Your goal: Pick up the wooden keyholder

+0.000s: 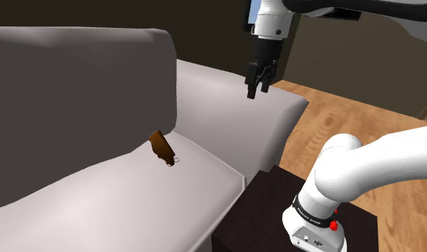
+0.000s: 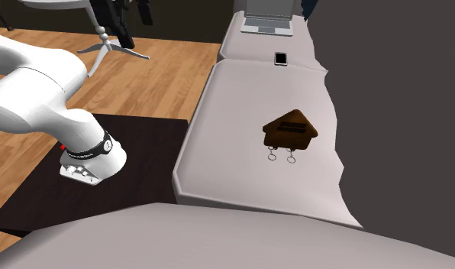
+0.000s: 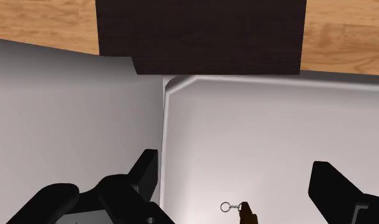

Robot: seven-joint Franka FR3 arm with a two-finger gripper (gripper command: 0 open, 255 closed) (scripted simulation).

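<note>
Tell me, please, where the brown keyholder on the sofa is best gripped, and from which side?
Probably across the house-shaped body of the keyholder, clear of its rings, coming from above: it lies tilted by the backrest, which blocks that side. The gripper is open.

Your shoulder camera sits high beside the stand (image 1: 276, 207) and looks down across the sofa (image 1: 205, 186) seat towards its backrest. Your second exterior camera stands over one end of the sofa and looks along the seat's length, with the stand at that view's left. Your wrist camera looks straight down along the end effector (image 3: 233, 167) onto the seat's front edge. All three share the stand and the seat cushion bearing the keyholder (image 1: 160, 147).
</note>
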